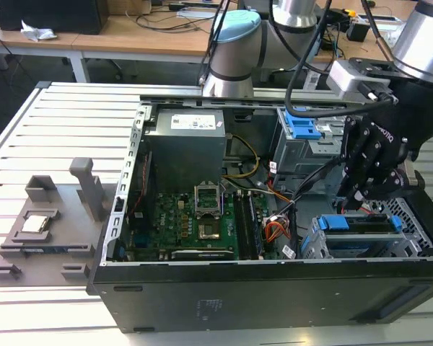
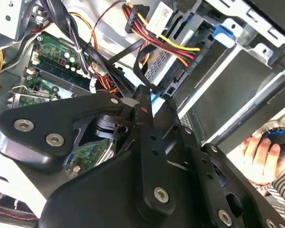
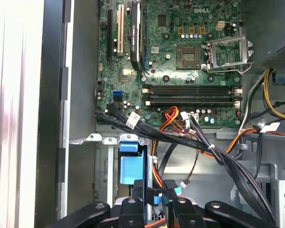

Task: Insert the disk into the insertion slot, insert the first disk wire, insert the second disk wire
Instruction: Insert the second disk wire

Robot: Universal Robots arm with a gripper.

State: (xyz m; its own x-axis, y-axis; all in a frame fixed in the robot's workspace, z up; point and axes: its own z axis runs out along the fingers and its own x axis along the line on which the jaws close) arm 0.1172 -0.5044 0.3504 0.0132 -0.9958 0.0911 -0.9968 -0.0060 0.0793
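Pale blue-capped silver arm (image 1: pixel 234 50), black linkage fingers (image 2: pixel 147 142) (silver screws), black cabling.

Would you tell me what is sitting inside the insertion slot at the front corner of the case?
Inside the insertion slot sits the disk, its blue caddy edge showing along the top. The gripper hangs directly above its rear end, so the connectors and cable ends there are covered.

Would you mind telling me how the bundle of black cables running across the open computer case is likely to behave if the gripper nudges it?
The black cable bundle would probably flex and spring back, since it hangs in loose curves over the motherboard. It looks light, but tied together, so it would likely shift as one. The gripper could easily snag it.
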